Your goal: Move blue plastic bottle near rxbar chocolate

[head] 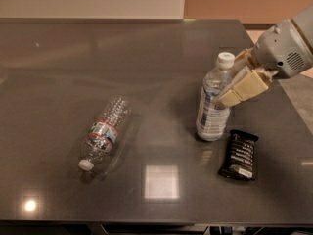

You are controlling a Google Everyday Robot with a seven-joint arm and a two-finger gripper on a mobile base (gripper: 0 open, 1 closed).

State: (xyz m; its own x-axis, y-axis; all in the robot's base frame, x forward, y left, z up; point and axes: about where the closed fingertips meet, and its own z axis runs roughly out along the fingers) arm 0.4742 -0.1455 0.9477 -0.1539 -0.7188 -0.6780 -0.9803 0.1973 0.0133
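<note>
The blue plastic bottle point(213, 102) stands slightly tilted on the dark table, white cap up, just left of the rxbar chocolate point(238, 154), a flat black bar lying near the front right. My gripper point(234, 88) comes in from the right and is shut on the bottle's upper body; its cream finger point(243, 88) lies across the bottle's front. The bottle's base is at the table surface, close to the bar's upper left corner.
A ribbed clear bottle with a red-and-blue label point(103, 132) lies on its side at the left centre. The dark table point(146, 58) ends at the right edge behind the arm and at the front edge below the bar.
</note>
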